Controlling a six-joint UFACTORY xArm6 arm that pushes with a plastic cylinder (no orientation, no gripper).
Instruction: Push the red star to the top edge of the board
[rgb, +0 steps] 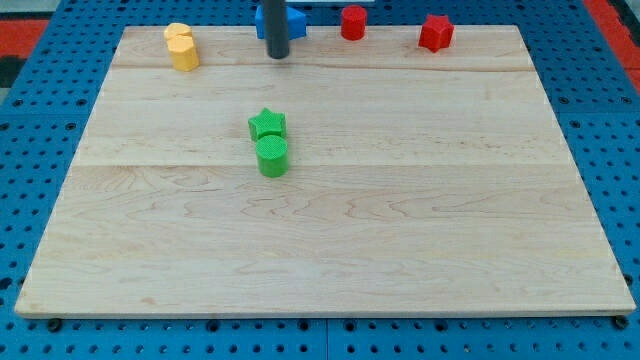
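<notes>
Lying right of my tip (277, 55): red star (436, 32).

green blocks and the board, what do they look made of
Green star and green cylinder: probably matte plastic, perhaps 3D-printed, judging by fine ridged lines. Board: pale wood, visible grain and plank seams, smooth satin finish.

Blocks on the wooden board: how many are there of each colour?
Yellow: 2, the yellow blocks touching each other
Blue: 1, the blue block partly hidden behind the dark rod, whose tip sits just below it
Red: 2, the red cylinder block and the red star block
Green: 2, the green star block touching the green cylinder block
Total: 7
</notes>
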